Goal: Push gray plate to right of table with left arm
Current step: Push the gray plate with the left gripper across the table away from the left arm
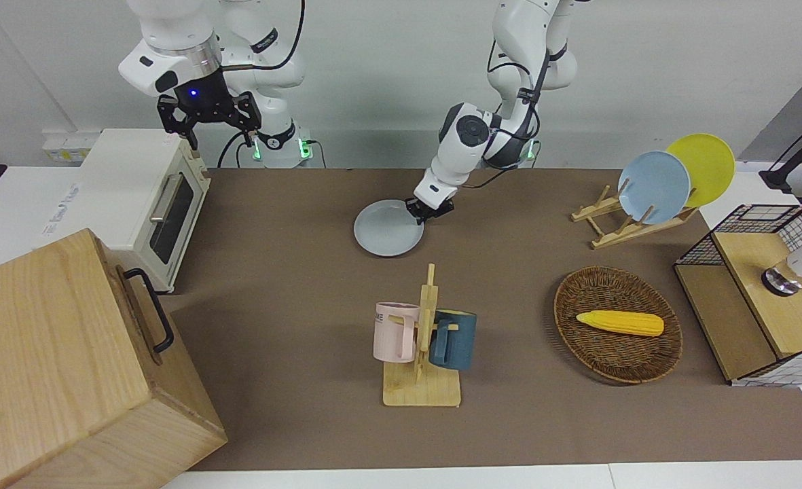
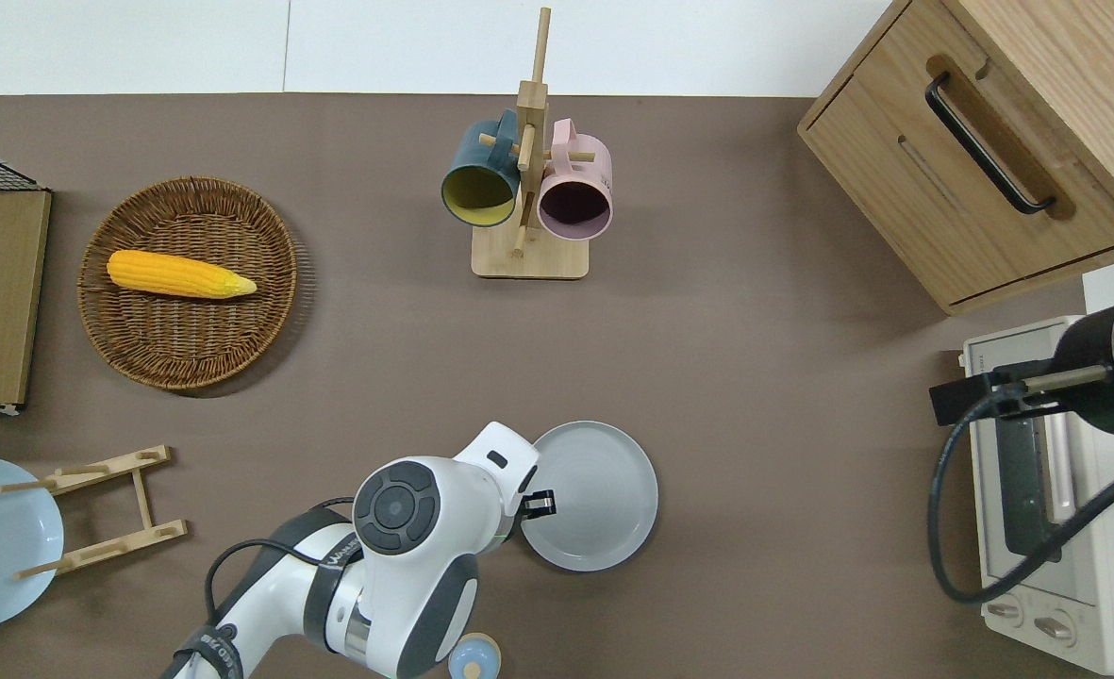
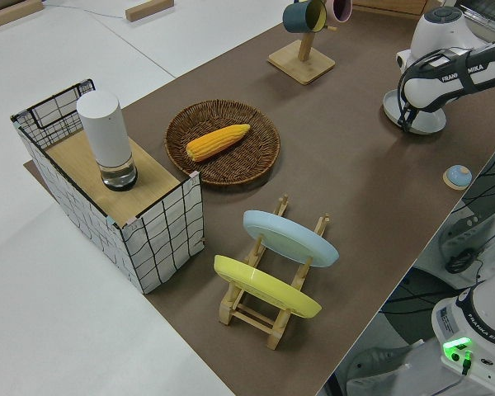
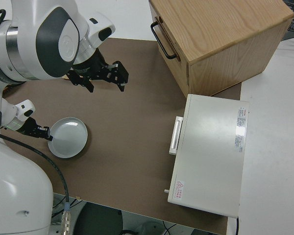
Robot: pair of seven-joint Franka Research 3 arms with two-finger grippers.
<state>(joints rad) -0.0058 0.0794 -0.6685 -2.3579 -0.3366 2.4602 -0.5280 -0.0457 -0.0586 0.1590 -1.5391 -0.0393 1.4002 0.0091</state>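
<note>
Left end effector at the rim of the gray plate

Plate position first: the gray plate (image 2: 596,495) lies flat and face-up on the brown mat of the surface (image 2: 755,377), about midway along it and on the robots' half. Being round, it has no long axis and points no particular way; its low rim runs evenly all around. It is nearer to the robots than the wooden mug stand (image 2: 528,203) with its blue and pink mugs, and well apart from it.

The left arm (image 2: 406,556) reaches low, and the left end effector (image 2: 538,503) sits at the plate's rim on the side toward the left arm's end of the surface. Its fingers are closed; they look to be at or touching the rim.

The right arm is parked, its right end effector (image 1: 209,124) held with fingers spread wide, gripping nothing.

The front view shows the plate whole, with the left end effector at its edge. The overhead view hides part of that rim under the arm's wrist. The left side view shows only a strip of the plate beneath the arm, but gives the clearest look at the rack holding the bluer plate (image 3: 290,238) and yellow plate (image 3: 266,286), and the wicker basket (image 3: 256,161) with the corn (image 3: 218,142). The right side view also shows the plate and the parked end effector together, with the white oven (image 4: 208,154) and wooden cabinet (image 4: 220,39).
</note>
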